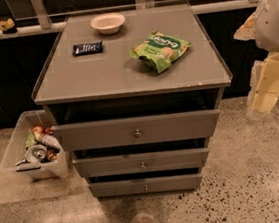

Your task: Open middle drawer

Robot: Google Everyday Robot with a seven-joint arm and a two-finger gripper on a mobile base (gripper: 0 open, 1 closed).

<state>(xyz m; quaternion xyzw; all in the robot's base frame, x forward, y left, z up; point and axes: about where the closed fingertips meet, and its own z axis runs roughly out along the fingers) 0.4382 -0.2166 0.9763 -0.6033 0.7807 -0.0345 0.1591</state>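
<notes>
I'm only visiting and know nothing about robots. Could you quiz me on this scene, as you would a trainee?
1. True or false: the green crinkled snack bag lies on the grey cabinet top, to the picture's right of the white round bowl.
2. The grey wooden middle drawer carries on its front: A) one small round metal knob; B) a long bar handle; C) no handle.
3. Fill in: the robot's gripper hangs near the picture's ___ edge, apart from the cabinet.

Key: 1 true; 2 A; 3 right.
</notes>
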